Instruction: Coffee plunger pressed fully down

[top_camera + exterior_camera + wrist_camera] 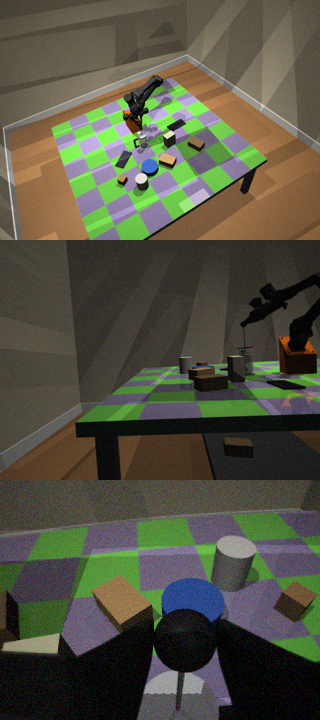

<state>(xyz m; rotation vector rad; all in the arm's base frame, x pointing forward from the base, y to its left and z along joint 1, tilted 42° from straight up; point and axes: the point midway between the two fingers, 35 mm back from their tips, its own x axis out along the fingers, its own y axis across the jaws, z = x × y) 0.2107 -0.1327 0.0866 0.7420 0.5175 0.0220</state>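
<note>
We start with the checkered table [230,167], where the arm [144,90] reaches out from its orange base [297,357] over a scatter of blocks. Near that base stands the coffee press [142,140], a glass cylinder with a dark handle on its side, upright as far as we can tell. Just beside it sit a cream block [169,138], a blue disc [193,597] and a grey cylinder [233,562]; all are apart from the press.

In the exterior view the thin rod [244,336] rises well above the lid, so we judge the plunger has its whole travel left. The black knob [185,639] tops it, and our gripper [185,645] is clenched on that knob, one dark finger on each side in the wrist view.

The gripper comes at the knob on a slant, not straight from above. If we push along that slant, the long raised rod would act as a lever and could tip or slide the press. A round knob could also slip out of the fingers, and a sudden jolt might knock the glass toward the cream block.
</note>
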